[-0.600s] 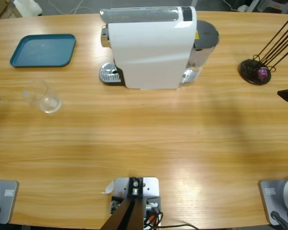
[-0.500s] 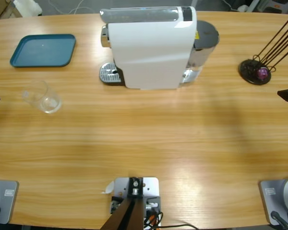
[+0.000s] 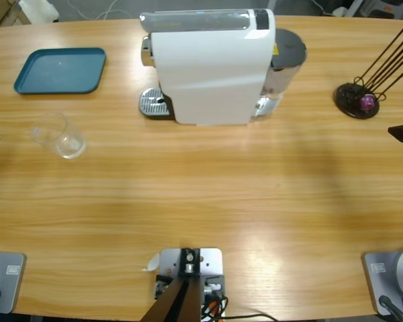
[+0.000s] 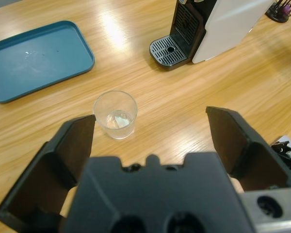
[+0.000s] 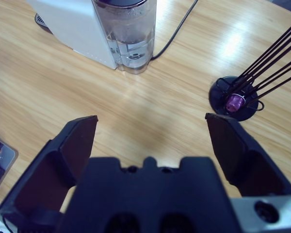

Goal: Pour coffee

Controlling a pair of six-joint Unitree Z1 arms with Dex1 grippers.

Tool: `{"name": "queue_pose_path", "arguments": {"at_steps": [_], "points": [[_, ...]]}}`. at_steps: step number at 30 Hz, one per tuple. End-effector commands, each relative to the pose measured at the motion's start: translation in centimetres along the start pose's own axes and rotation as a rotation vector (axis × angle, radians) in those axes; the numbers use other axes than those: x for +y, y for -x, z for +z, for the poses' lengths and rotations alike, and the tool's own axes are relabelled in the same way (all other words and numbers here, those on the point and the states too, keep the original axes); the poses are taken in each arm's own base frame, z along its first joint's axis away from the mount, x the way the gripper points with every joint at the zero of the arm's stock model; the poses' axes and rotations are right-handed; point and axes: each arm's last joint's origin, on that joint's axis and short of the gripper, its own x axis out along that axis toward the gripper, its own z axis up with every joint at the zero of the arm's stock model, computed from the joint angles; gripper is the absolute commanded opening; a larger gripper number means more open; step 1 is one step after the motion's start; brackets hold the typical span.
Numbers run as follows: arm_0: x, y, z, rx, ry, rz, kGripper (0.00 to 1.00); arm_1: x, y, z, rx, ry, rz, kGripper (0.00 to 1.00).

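A white coffee machine (image 3: 211,64) stands at the back middle of the table, its metal drip tray (image 3: 152,104) at its left and a clear water tank (image 5: 127,29) at its right. A clear empty glass (image 3: 62,136) stands on the table at the left; the left wrist view shows the glass (image 4: 116,114) ahead of my left gripper (image 4: 150,131), which is open and apart from it. My right gripper (image 5: 150,131) is open over bare wood, with the black capsule stand (image 5: 235,99) holding a purple capsule (image 5: 232,102) ahead to its right. Only black jaw tips show at the high view's side edges.
A teal tray (image 3: 60,70) lies at the back left, beyond the glass. The capsule stand (image 3: 357,99) with its thin black rods sits at the back right. A black cable (image 5: 177,26) runs from the machine's back. Bare wood spans the table's middle and front.
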Motion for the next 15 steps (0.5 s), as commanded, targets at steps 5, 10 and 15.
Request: {"name": "queue_pose_path", "arguments": {"at_steps": [5,10,15], "points": [[-0.7,-6.9,9.4,-0.004,0.269,-0.134,0.994,0.0,-1.1,0.6,0.045,-0.006,0.004,1.0],[-1.5,-11.9,14.6,-0.014,0.399,-0.289,0.969,0.0,-1.1,0.5,0.043,-0.011,0.0,1.0],[-2.6,-17.1,16.8,0.056,0.435,-0.331,0.977,0.0,-0.8,0.4,0.03,-0.014,-0.002,1.0]]}}
